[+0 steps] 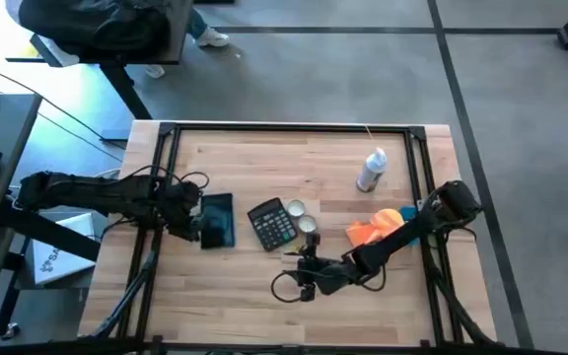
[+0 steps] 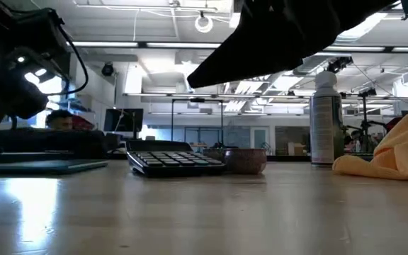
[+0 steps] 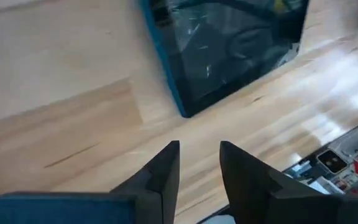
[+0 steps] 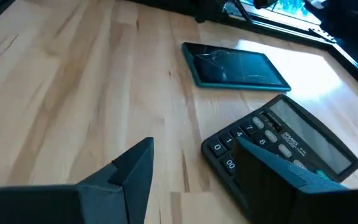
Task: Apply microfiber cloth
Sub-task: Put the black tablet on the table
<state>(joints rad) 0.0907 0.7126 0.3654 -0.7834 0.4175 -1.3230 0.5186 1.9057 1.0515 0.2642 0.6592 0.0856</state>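
The orange microfiber cloth [image 1: 375, 229] lies crumpled on the table's right half, partly under my right arm; the low view shows the cloth [image 2: 395, 152] at its right edge. My right gripper [image 4: 194, 165] hovers open near the black calculator [image 4: 281, 143], to the left of the cloth and touching nothing; in the high view this gripper [image 1: 305, 254] is just on the calculator's near side. My left gripper [image 3: 199, 152] is open just left of a dark tablet [image 3: 229, 50], with nothing between its fingers.
The tablet [image 1: 217, 219] and calculator [image 1: 272, 225] lie mid-table, with two small round cups [image 1: 302, 217] beside the calculator. A white spray bottle [image 1: 371, 170] stands farther back on the right. A small blue object [image 1: 409, 210] lies by the cloth. A black frame [image 1: 294, 128] borders the table.
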